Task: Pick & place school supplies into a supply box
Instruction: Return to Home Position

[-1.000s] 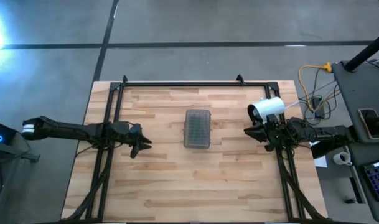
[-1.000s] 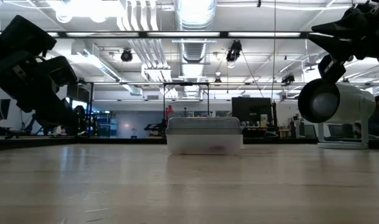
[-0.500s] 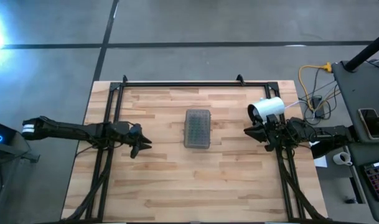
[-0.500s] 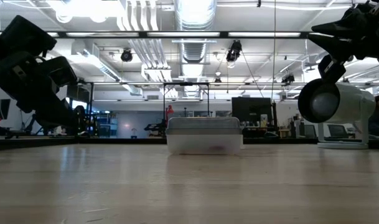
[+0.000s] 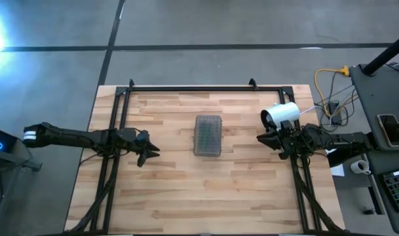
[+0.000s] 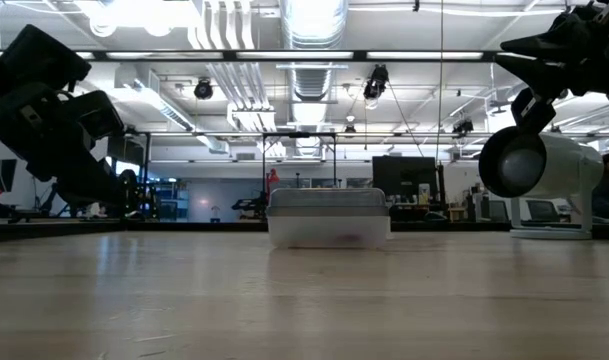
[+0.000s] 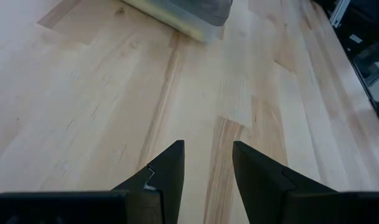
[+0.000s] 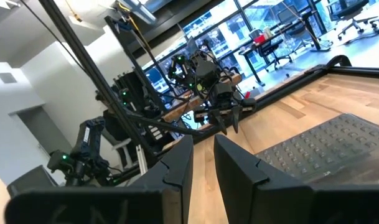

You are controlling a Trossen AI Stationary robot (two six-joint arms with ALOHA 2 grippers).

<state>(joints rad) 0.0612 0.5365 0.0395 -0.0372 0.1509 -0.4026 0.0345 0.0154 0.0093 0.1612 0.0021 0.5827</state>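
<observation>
On tabletop (image 5: 186, 190) centre, supply box (image 5: 208, 136) lies lidded; packing looks done; left hand (image 5: 150, 153) and right hand (image 5: 261, 138) flank it, narrowly parted, empty.

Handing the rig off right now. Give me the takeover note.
Left gripper: jaws open, empty, above the left side of the table.
Right gripper: jaws slightly open, empty, at the right side beside the white camera.
Supply box: mid-table between the arms, lid shut; contents unreadable.
Done: box closed. Left: probably only parking the arms.
</observation>
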